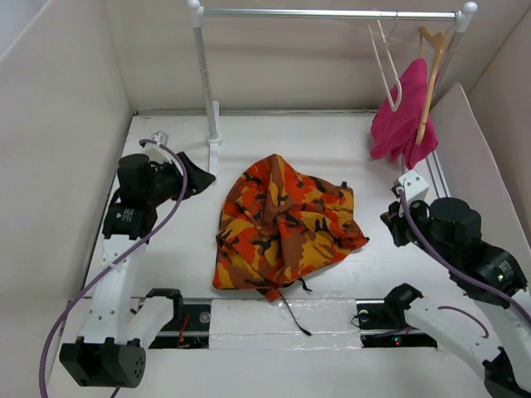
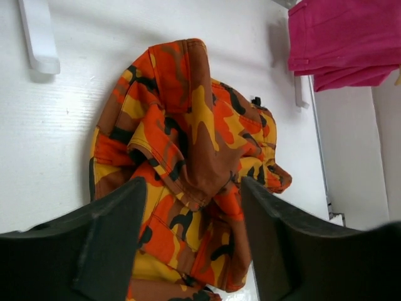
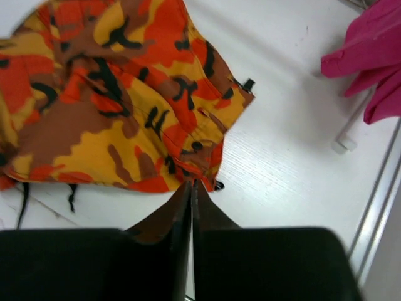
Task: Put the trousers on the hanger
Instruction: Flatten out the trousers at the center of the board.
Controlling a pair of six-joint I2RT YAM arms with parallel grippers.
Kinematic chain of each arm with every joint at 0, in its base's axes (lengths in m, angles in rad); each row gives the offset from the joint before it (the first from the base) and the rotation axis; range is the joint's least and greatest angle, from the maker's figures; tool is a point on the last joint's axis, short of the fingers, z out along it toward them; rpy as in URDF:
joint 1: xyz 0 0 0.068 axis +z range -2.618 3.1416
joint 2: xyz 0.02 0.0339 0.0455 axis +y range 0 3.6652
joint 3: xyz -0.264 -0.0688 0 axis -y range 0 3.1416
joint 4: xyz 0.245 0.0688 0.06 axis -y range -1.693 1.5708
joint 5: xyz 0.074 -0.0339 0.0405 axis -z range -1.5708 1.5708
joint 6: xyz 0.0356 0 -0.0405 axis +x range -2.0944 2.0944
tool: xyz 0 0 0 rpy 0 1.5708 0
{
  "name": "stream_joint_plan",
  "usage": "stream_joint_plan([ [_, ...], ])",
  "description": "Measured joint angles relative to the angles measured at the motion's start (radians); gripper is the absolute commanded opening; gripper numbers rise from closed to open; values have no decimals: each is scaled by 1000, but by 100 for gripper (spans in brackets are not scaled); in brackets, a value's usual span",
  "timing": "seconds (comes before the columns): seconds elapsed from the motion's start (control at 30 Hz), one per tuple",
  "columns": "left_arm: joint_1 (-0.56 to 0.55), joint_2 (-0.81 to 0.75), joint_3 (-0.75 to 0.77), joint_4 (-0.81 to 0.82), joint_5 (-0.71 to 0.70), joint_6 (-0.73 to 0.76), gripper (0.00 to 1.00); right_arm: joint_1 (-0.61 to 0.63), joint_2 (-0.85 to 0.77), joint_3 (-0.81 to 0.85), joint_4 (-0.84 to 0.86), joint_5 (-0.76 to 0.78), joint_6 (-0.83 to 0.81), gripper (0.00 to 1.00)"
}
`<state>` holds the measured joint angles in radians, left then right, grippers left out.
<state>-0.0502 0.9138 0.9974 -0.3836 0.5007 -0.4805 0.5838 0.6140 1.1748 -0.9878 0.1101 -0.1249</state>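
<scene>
- Two sets of fingers show in my feeds, and neither holds anything.
- My left fingers [image 2: 106, 244] stand spread wide apart, and the trousers [image 2: 188, 157] fill the gap between them in the wrist view.
- My right fingers [image 3: 160, 226] are pressed together tip to tip with nothing between them. Their tips point at the edge of the camouflage cloth, and I cannot tell from that view whether they touch it.
- From above, the trousers lie in a crumpled heap in the middle of the white tabletop [image 1: 332, 141], between the two arms.
- A thin dark drawstring [image 1: 292, 313] trails off the heap toward the near edge.
- The hanger [image 1: 383, 62], pale cream, hangs by its hook from the rail [image 1: 328, 13] at the far right, well apart from the trousers.
- Just beside it, a darker tan wooden hanger [image 1: 431, 70] carries a magenta-pink garment [image 1: 404, 116], which also shows in the corner of both wrist views.
</scene>
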Motion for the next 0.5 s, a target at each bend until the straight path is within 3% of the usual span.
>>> stream_joint_plan([
  [0.03,0,-2,-10,5,-3,-1,49,0,-1,-15,-10,14,14,0],
  [0.07,0,-6,-27,5,-9,-1,30,0,-2,-21,-24,31,30,0],
  [0.1,0,-8,-49,0,-15,0,19,0,-6,-54,-31,34,34,0],
  [0.17,0,-16,-116,-4,-33,-10,0,0,-5,-97,-45,42,52,15],
  [0.2,0,-18,-160,-13,-47,-13,0,0,-5,-123,-45,44,56,40],
  [0.3,0,-19,-256,-56,-74,-24,3,-1,4,-207,-33,35,65,72],
  [0.4,-1,13,-276,-97,-126,-12,15,-8,48,-281,-6,-14,48,80],
  [0.5,-20,131,-186,-127,-226,18,25,-10,112,-311,40,-51,27,81],
])
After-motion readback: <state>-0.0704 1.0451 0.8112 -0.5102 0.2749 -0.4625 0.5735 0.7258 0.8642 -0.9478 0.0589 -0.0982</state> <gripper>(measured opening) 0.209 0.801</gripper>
